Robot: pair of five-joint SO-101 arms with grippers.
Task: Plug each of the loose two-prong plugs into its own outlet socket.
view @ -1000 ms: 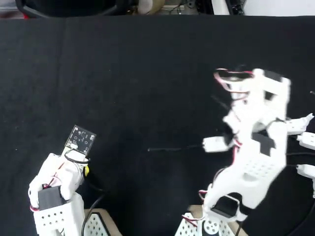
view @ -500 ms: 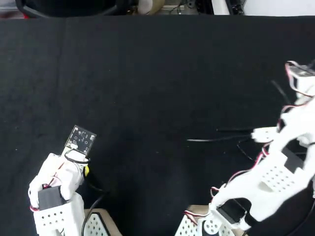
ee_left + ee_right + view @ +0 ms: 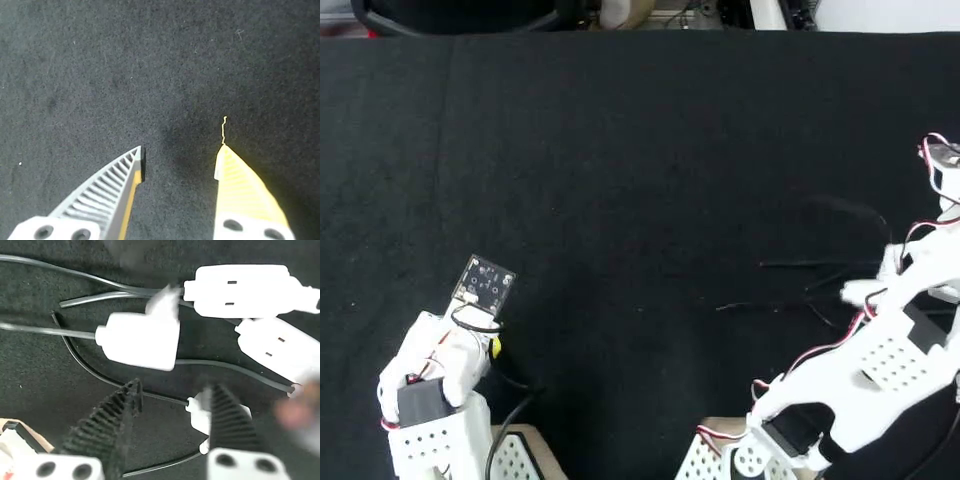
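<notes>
the right gripper (image 3: 175, 392) hangs wide open and empty above a small white plug (image 3: 199, 415), half hidden by one finger, and a thin black cable (image 3: 165, 397) crossing the gap. beyond lies a bigger white plug (image 3: 140, 340), then two white outlet sockets (image 3: 240, 284). the left gripper (image 3: 181, 152) also gapes, empty, over black cloth (image 3: 620, 150), with a small square board (image 3: 485, 282) at that arm's tip.
</notes>
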